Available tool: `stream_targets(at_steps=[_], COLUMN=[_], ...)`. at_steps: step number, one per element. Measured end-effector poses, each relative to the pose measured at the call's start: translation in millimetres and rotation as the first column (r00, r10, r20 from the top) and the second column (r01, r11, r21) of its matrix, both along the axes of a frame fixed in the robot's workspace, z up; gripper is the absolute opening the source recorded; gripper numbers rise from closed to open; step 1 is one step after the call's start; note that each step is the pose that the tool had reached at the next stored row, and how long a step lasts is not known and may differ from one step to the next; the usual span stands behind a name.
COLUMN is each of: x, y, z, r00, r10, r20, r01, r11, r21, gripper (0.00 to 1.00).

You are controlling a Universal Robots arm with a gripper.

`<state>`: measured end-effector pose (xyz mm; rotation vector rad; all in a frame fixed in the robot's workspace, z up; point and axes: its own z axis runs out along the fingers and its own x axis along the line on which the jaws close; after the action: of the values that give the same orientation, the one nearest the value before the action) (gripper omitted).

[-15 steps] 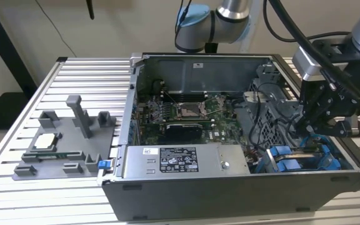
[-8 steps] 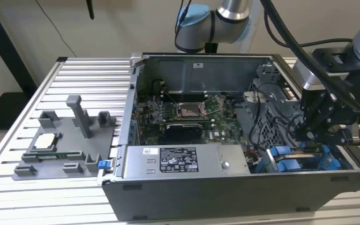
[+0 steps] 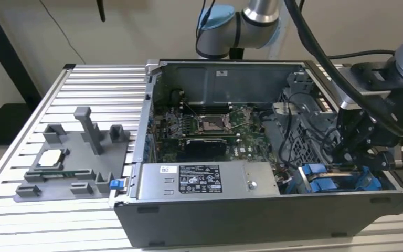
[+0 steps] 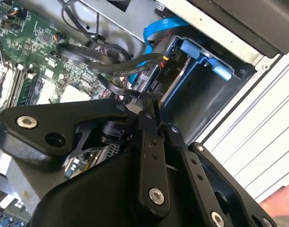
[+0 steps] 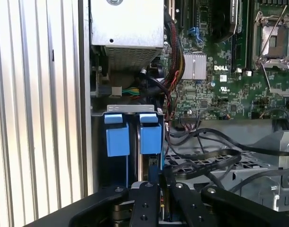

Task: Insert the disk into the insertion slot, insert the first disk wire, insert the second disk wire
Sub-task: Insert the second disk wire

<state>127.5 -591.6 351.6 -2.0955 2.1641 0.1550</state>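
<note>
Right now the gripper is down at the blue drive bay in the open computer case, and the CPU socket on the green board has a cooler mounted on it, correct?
Not quite. The CPU socket is bare, as the exterior view shows. The gripper is indeed at the blue drive bay.

Gripper [image 3: 356, 157] fingertips were lost among cables and blue fittings in the exterior view. In both wrist views its black linkage [image 5: 149, 203] covered the rear of the insertion slot [image 5: 132, 142]. The disk [image 4: 175, 78] showed only as an edge behind the blue carrier [image 4: 199, 52]; label unseen. Cable ends [image 4: 135, 90] ran under the finger, their connectors hidden. Robot arm [image 3: 251, 21] was cut off by the picture's top edge.
</note>
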Motion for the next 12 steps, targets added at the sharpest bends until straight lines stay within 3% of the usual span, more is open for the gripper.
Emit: stream_targets(at_steps=[5,11,12], x=[1.3,1.3,1.4], y=[-0.1,-0.1,0.0], z=[-2.5,-3.7,-3.7], r00=[1.0000,0.9994,0.9994], r10=[0.000,0.000,0.000], r20=[0.0076,0.0341,0.0359], r01=[0.000,0.000,0.000], r11=[1.0000,1.0000,1.0000], r21=[0.0003,0.0010,0.0009], gripper=[0.00,0.00,0.00])
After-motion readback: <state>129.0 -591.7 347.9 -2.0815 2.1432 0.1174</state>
